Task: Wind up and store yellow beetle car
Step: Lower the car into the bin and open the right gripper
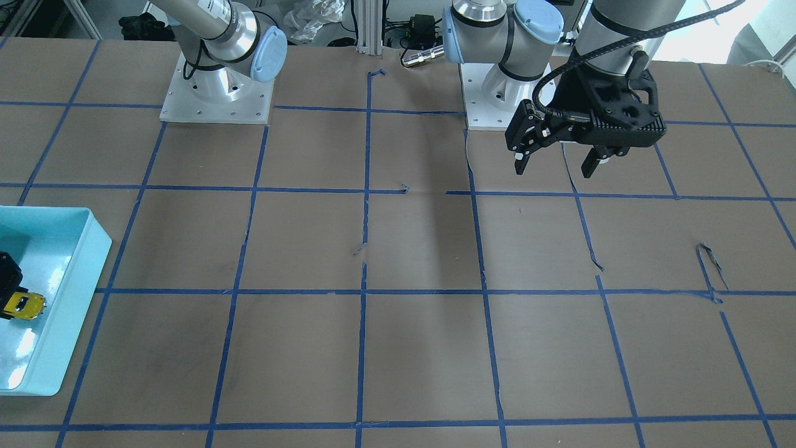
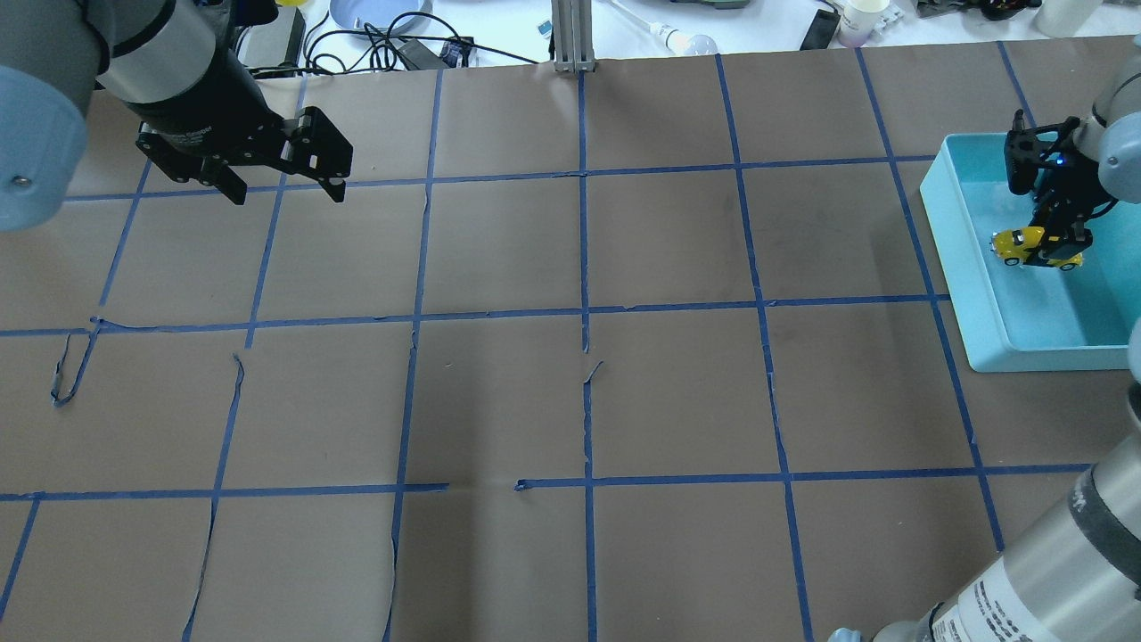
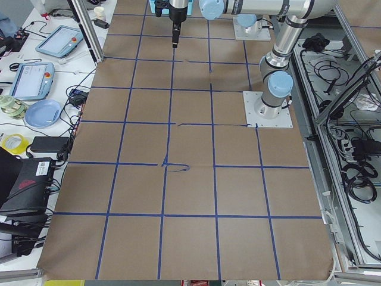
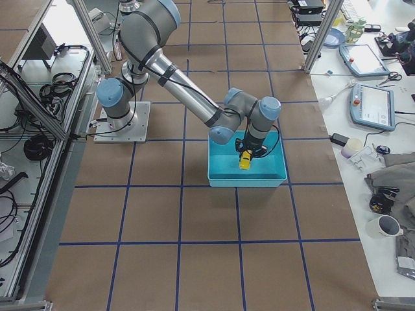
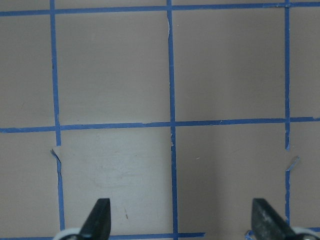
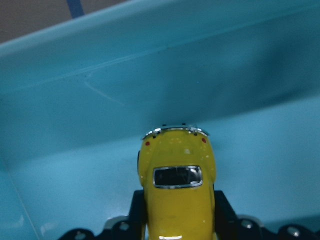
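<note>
The yellow beetle car (image 2: 1025,244) is inside the light blue bin (image 2: 958,259) at the table's right end. My right gripper (image 2: 1059,242) is opening around the car, with a black finger (image 6: 137,212) on each side of its body (image 6: 177,185). The car is low in the bin, and I cannot tell whether its wheels touch the floor. It also shows in the front view (image 1: 25,306) and in the right exterior view (image 4: 246,161). My left gripper (image 2: 285,192) is open and empty above the bare table at the far left, its fingertips (image 5: 100,215) wide apart.
The table is brown paper with a blue tape grid, torn in places (image 2: 71,374). Cables, a blue plate (image 2: 379,11) and a cup (image 2: 857,20) lie beyond the far edge. The arm bases (image 1: 214,93) stand at the robot's side.
</note>
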